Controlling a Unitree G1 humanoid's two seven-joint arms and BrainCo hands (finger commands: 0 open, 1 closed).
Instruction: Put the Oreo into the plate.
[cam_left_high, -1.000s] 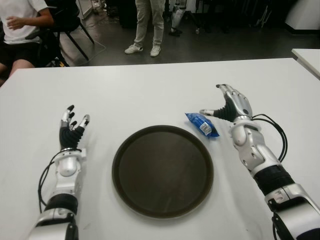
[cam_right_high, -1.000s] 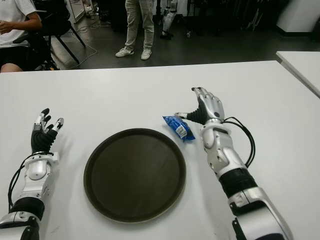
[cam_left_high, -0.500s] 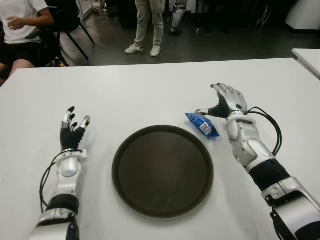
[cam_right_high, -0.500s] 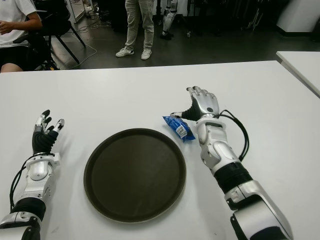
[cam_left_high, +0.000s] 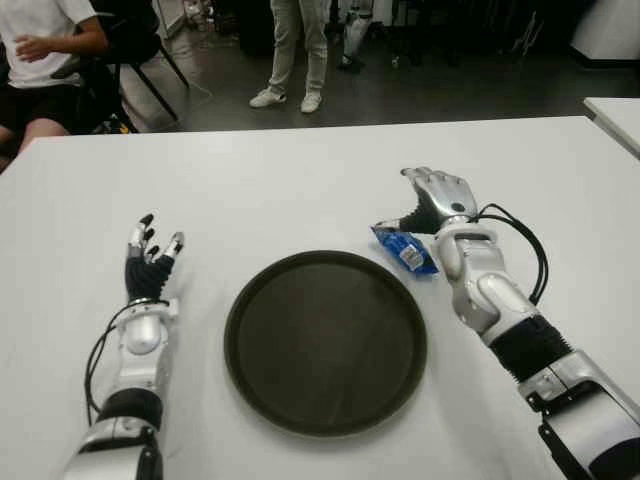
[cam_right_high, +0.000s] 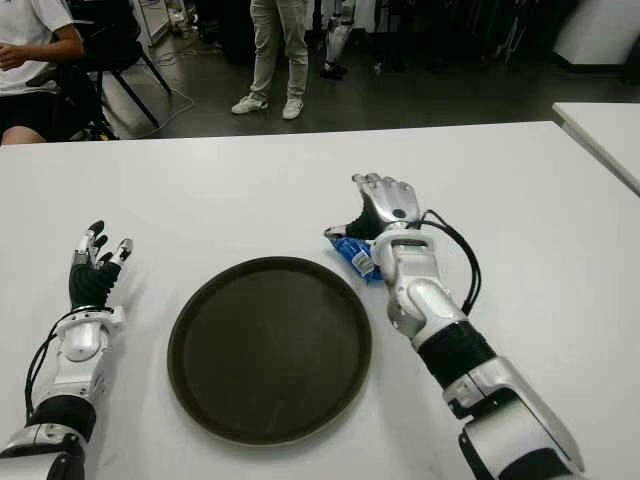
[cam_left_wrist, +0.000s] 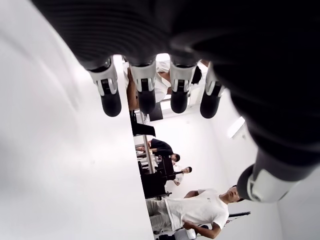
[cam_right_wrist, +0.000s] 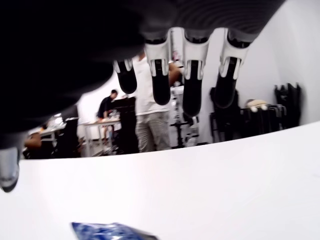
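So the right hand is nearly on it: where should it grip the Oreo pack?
Probably across the middle of the Oreo pack, from above. It lies flat on the table, long and narrow, just off the plate rim. The right hand, fingers open, hovers at its far end; thumb and fingers could pinch its long sides.

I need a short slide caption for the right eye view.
Open right hand poised at the blue Oreo pack beside the empty dark plate.

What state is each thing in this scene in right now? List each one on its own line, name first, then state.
Oreo packet: lying flat on the table, outside the plate, not grasped.
Plate: empty, flat on the table.
Right hand: open, over the packet's far end.
Left hand: open, idle, left of the plate, holding nothing.
Table: bearing the plate and packet.
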